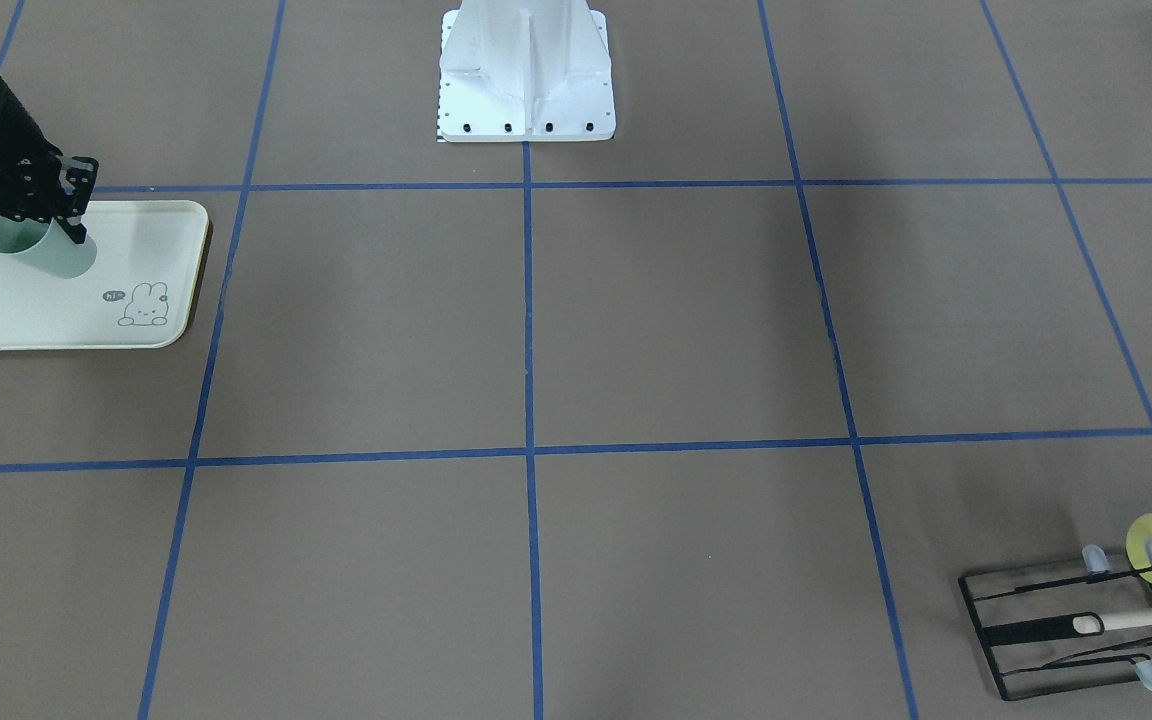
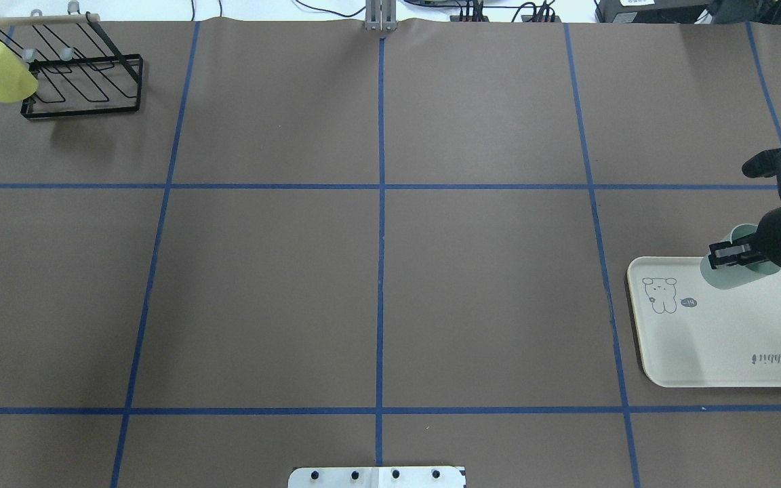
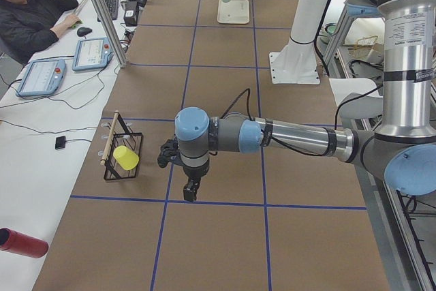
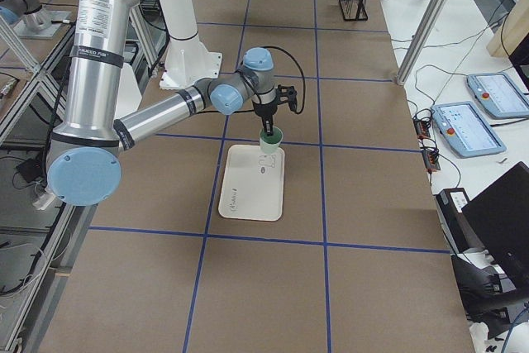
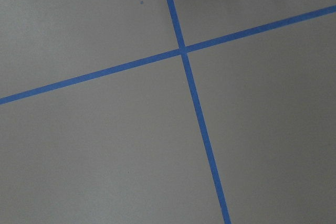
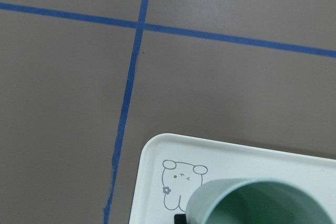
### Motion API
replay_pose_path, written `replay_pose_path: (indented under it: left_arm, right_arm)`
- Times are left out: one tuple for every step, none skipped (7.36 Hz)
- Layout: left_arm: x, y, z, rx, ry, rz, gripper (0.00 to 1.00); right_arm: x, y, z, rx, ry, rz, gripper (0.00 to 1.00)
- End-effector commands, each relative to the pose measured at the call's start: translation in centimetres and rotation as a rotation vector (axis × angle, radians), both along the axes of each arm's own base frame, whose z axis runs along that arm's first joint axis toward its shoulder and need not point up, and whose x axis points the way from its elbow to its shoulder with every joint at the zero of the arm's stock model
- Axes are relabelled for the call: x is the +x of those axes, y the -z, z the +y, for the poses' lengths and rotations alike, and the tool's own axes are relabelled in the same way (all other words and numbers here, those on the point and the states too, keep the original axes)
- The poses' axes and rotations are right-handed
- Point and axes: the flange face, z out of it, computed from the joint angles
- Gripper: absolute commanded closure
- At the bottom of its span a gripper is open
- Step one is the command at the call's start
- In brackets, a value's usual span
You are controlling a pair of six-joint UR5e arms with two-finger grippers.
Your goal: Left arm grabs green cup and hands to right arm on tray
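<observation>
The green cup (image 1: pixel 48 252) is at the far end of the cream tray (image 1: pixel 36 320), leaning a little. My right gripper (image 1: pixel 76 212) is shut on the cup's rim, with one finger down its outer wall. The overhead view shows the same grip (image 2: pixel 724 255) on the cup (image 2: pixel 726 276) over the tray (image 2: pixel 723 339). The right wrist view shows the cup's open mouth (image 6: pixel 252 203) over the tray's bunny corner (image 6: pixel 157 156). My left gripper (image 3: pixel 191 192) shows only in the exterior left view, hanging above bare table, and I cannot tell if it is open or shut.
A black wire rack (image 2: pixel 85 88) with a pale yellow cup (image 2: pixel 1 62) on it stands at the far left corner of the table. The white robot base (image 1: pixel 526 70) is at the table's near middle. An operator (image 3: pixel 27 11) sits beside the table.
</observation>
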Motion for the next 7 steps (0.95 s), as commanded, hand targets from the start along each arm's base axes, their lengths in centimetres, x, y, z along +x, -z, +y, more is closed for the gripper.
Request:
replay_pose_path:
  left_arm:
    - [0.0,0.0,0.0,-0.002,0.003,0.002,0.00]
    - [0.0,0.0,0.0,-0.002,0.003,0.002,0.00]
    - [0.0,0.0,0.0,-0.003,0.004,0.002,0.00]
    - [0.0,0.0,0.0,-0.003,0.004,0.002,0.00]
    - [0.0,-0.2,0.2,-0.008,0.004,0.002,0.00]
    - [0.0,-0.2,0.2,-0.008,0.004,0.002,0.00]
    - [0.0,-0.2,0.2,-0.008,0.004,0.002,0.00]
  right_arm:
    - [-4.4,-2.4,3.1,0.018,-0.040,0.047,1.00]
    - [-5.0,-3.6,3.4,0.014,-0.050,0.072,1.00]
    - [-5.3,-4.7,3.3,0.016,-0.056,0.099,1.00]
    - [-5.5,-5.8,3.2,0.012,-0.059,0.117,1.00]
    - [-5.3,-7.5,3.4,0.024,-0.058,0.098,1.00]
    - [-4.9,-8.2,3.6,0.034,-0.057,0.080,1.00]
    - [-4.9,-8.4,3.6,0.033,-0.057,0.083,1.00]
